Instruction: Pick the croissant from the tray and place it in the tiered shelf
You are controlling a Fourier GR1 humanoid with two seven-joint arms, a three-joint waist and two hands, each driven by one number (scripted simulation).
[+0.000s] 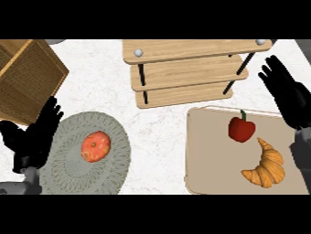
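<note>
Beige tray [206, 141] holds croissant [266, 167], red pepper [241, 129]; grey plate [67, 130] holds tomato [95, 146], perhaps; left hand [31, 139], right hand [294, 98]: fingers straight, empty.

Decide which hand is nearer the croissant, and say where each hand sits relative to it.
Right. The right hand is farther back and slightly right of the croissant, at the right edge of the tray. The left hand is far to its left, beyond the plate.

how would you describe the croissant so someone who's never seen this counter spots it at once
On the right side of the counter, in front of the wooden tiered shelf, lies a beige tray. Two things sit on it: the croissant is the nearer one, a golden-brown crescent, unlike the shiny red pepper beyond it.
</note>
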